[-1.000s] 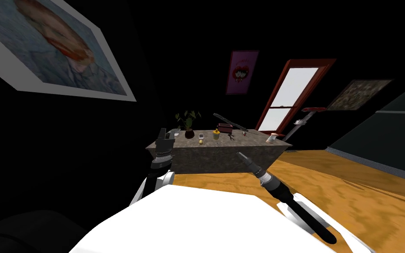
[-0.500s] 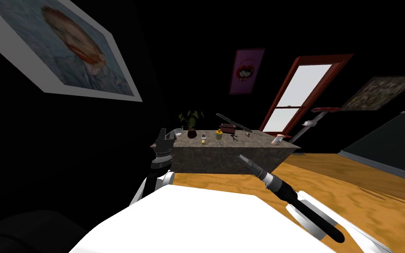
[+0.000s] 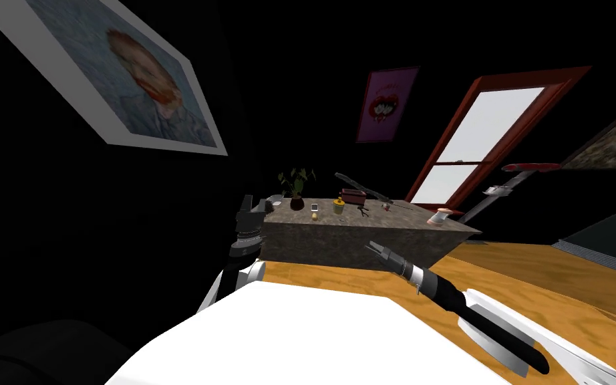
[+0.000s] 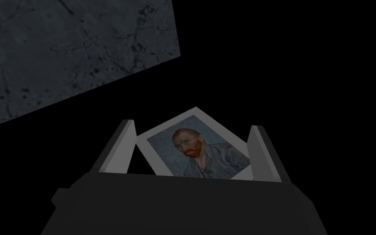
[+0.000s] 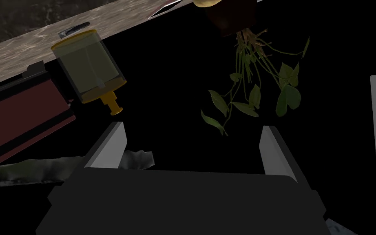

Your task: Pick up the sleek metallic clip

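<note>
**Facing the clip from short of the surface**

Well beyond the right gripper [image 3: 375,248], whose fingers stand wide apart, the small dark clip [image 3: 363,211] lies on a blocky, mottled stone-look surface [image 3: 340,240]. Near it are a yellow-capped jar [image 3: 339,206] and a maroon box [image 3: 353,196], with a leafy potted plant [image 3: 296,190] further left. The left gripper [image 3: 248,200], also wide, is raised at the surface's left corner.

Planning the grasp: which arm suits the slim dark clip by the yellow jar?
Probably right: right gripper, open, faces the slim dark clip and yellow jar; left gripper sits off the stone table's corner.
</note>
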